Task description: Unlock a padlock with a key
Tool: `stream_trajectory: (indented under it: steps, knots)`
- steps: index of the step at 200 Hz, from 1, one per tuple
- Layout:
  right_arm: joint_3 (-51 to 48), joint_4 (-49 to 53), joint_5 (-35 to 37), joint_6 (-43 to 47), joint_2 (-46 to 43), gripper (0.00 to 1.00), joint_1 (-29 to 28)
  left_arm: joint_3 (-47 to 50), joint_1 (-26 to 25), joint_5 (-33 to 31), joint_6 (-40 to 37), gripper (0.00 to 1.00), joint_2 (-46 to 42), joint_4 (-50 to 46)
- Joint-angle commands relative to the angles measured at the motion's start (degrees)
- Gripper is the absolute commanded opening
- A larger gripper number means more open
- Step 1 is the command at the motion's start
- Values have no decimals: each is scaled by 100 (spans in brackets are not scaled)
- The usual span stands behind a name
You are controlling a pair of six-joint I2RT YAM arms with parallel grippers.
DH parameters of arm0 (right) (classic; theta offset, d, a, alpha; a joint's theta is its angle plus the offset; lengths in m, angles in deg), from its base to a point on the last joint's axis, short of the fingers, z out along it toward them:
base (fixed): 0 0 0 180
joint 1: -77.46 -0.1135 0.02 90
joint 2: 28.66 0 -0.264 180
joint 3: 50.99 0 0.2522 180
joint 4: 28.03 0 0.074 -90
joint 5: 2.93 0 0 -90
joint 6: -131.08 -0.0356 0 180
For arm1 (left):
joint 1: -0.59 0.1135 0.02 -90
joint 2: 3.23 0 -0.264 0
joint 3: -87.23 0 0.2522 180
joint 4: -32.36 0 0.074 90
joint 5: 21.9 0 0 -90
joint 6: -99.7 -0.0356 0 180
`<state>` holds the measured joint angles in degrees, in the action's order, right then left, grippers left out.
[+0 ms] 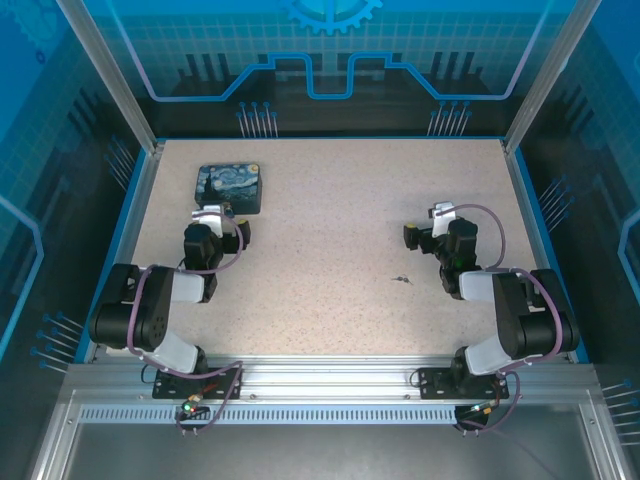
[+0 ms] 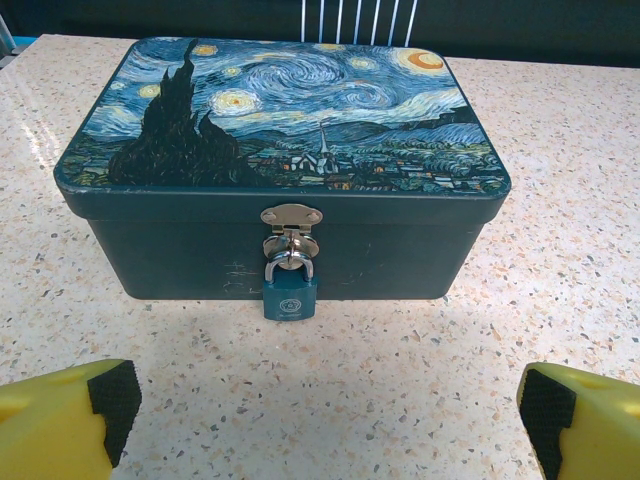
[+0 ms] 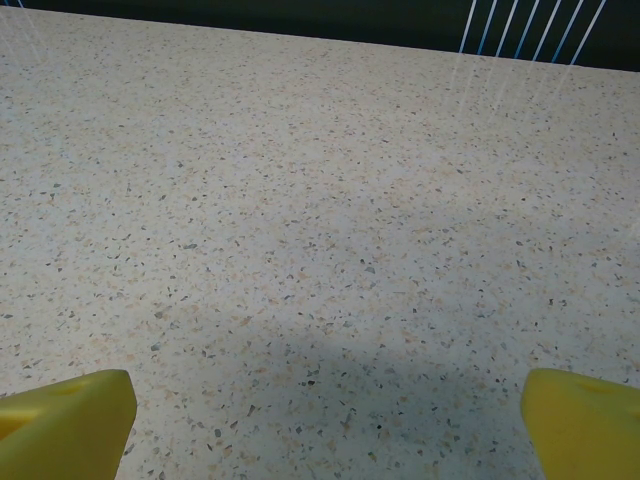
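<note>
— How many of each thing were there?

— One box (image 1: 229, 188), one padlock (image 2: 290, 292), one key (image 1: 402, 279), two arms, and one gripper on each. All of it was on a single speckled table (image 1: 330, 170).

— What did the padlock look like, and where was it?

— It was small, with a bluish body, a round emblem on its face and a silvery shackle (image 2: 290, 262). It hung from the metal hasp (image 2: 290, 222) at the middle of the box's front wall, at 6 o'clock below the painted lid. The shackle was closed through the hasp. The box itself sat at about 10 o'clock on the table.

— And the key?

— A thin grey sliver lying flat on the table at about 4 o'clock from the centre. It was well apart from the box and touched neither gripper.

— How were the arms posed?

— Both were folded, with elbows back near the table's near edge and wrists pointed toward 12 o'clock. The left gripper (image 1: 225, 212) sat just short of the box and faced the padlock squarely. Its yellow fingers with black pads (image 2: 115, 400) were spread wide and held nothing. The right gripper (image 1: 440, 214) was over bare table, at about 1 o'clock from the key. Its jaws were also wide apart and empty.
</note>
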<state>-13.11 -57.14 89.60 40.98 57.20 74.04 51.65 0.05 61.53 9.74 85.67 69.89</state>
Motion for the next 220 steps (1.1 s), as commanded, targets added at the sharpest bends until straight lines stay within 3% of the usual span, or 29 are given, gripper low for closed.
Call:
stream_trajectory:
  steps: [1,62,93,120,161,220]
  knots:
    - [76,-2,-54,55,35,100,43,-19,11,-11,58,99,-13,76]
    - [60,-27,-159,12,11,100,105,-2,10,161,-3,99,-13,95]
    - [525,1221,73,-68,-537,100,105,157,-17,-146,62,99,-374,143]
    - [1018,2345,265,-368,-909,100,109,-174,-25,-290,93,99,-846,-836]
    - [1642,3920,783,-2408,-1552,100,379,-1194,-17,-220,425,99,-1398,-2950]
    - [2591,5511,-346,-2339,-1428,100,434,-2867,34,-424,1038,99,-1014,-4752]
